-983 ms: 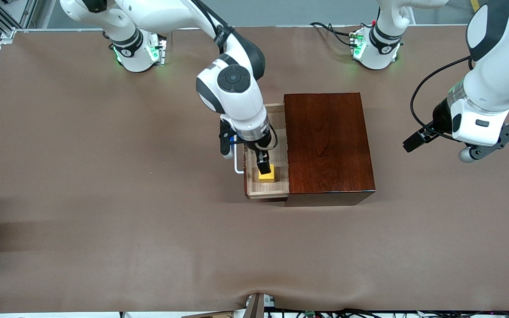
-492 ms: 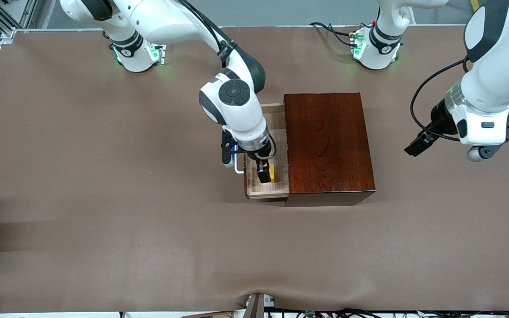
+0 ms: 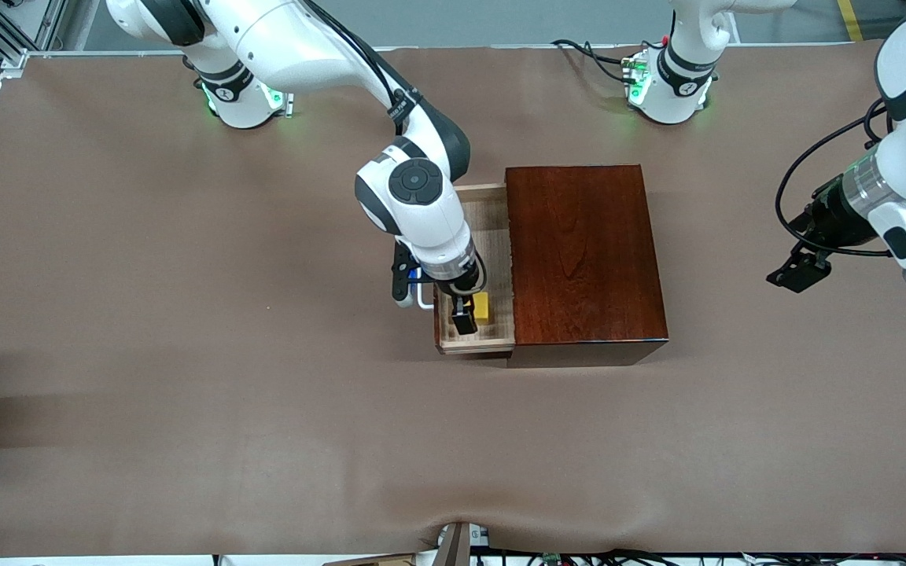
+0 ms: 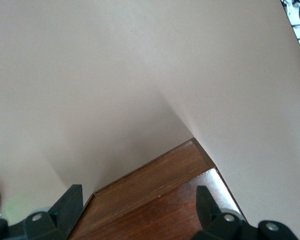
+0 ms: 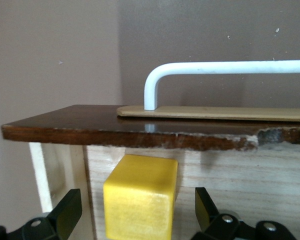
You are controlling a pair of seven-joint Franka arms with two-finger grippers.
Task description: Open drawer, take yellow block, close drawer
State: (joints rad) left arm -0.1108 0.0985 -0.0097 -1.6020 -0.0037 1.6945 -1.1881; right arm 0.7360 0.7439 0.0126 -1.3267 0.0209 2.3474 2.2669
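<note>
Right claw is down in the open drawer, jaws spread wide either side of the block — squeeze square on its flat faces before lifting — while the left claw waits, open, over the table beside the box.

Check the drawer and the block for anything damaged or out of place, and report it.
The drawer front's dark top edge is chipped, with pale wood showing through the finish near the white handle. Otherwise nothing stands out: the yellow block sits squarely in the drawer between the open right gripper's fingers.
</note>
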